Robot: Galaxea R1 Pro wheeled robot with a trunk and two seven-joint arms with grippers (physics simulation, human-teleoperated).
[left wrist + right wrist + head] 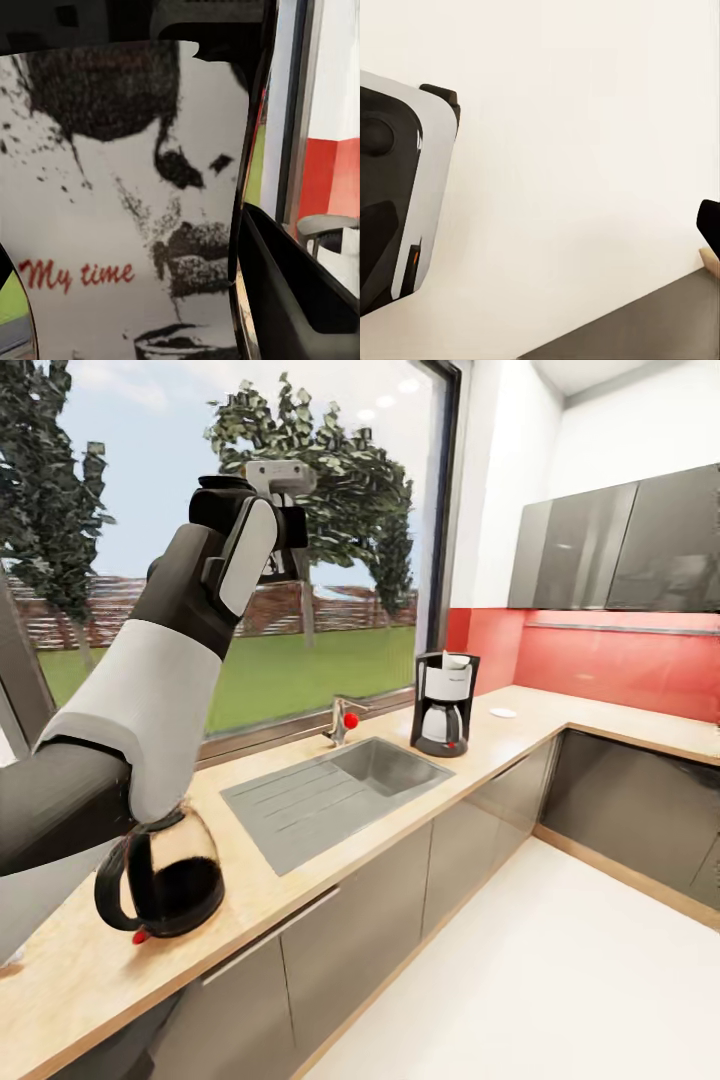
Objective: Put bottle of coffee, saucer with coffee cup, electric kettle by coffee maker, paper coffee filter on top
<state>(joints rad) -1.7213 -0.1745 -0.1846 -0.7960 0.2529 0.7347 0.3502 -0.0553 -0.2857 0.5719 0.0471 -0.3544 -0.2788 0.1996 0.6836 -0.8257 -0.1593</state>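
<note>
A printed coffee bottle [127, 225] is clamped in the raised left gripper [262, 510], seemingly to be carried to the distant coffee maker [444, 703]; the right gripper's state cannot be told.

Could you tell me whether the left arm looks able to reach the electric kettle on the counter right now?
Probably not freely: the left gripper is raised high, apparently holding the bottle of coffee, though the electric kettle sits close beneath its forearm.

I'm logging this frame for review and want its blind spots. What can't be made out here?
- Left pincer, head view: fingertips hidden behind the wrist; open or shut is unclear.
- Printed object, left wrist view: too close, cut by the edges; its kind is unclear.
- Electric kettle, head view: top hidden by the left arm.
- White item past the coffee maker: too small to identify.
</note>
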